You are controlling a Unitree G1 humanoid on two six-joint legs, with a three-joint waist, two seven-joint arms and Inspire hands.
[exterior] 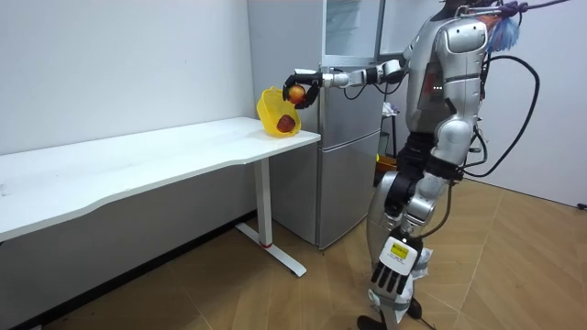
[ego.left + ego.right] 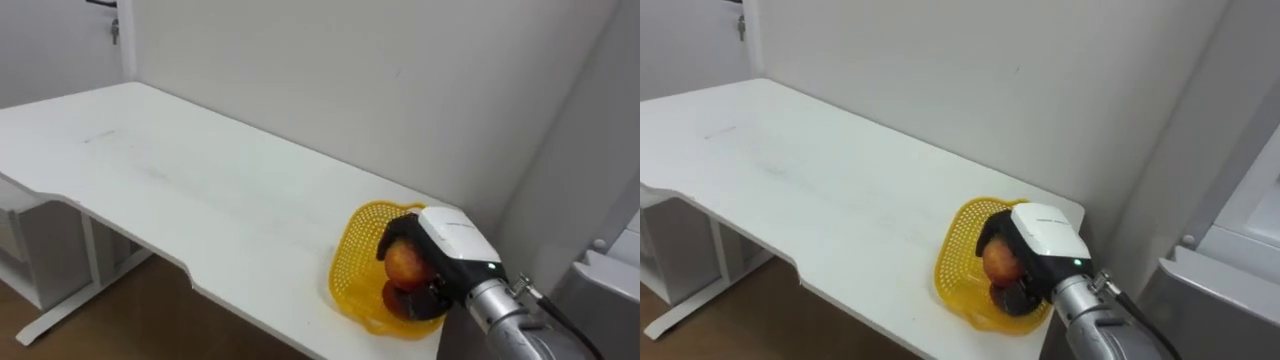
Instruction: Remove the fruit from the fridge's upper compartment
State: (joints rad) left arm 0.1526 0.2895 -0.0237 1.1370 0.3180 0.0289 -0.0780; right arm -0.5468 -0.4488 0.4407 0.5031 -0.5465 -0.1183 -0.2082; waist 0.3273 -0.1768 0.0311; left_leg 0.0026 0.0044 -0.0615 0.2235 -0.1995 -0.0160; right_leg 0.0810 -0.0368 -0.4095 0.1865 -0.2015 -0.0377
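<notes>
R hand (image 2: 452, 240): clamped on apple (image 2: 404, 264), over yellow basket (image 2: 352, 245)
basket: table (image 2: 200, 190) end, by fridge (image 1: 348, 156)
L hand (image 1: 393, 270): hanging, fingers loose

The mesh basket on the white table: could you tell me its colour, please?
Yellow; the plastic mesh basket shows best in the left eye view.

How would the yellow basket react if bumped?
The basket looks like open mesh, so probably light and easy to slide. It sits at the corner of the table, so a bump from the right hand holding a red fruit could tip it off. The second fruit inside may steady it.
</notes>
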